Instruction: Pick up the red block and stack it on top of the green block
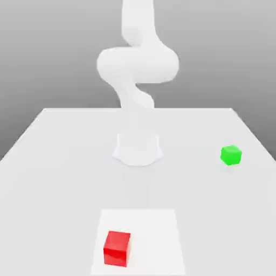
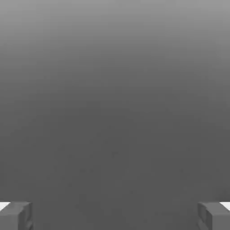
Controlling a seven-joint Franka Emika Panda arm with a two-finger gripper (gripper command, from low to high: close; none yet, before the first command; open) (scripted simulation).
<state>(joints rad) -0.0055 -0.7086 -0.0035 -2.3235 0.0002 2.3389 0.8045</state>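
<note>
The small matte red cube sits untouched near the table's front edge, well apart from the small matte green cube – the reach has not begun, so the empty wide-open gripper must first descend over it.

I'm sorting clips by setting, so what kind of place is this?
Most likely a simulated tabletop test scene, not a real room: a plain white table, a featureless grey backdrop, a smooth white robot arm, and just two plain cubes, the red block and the green block.
</note>
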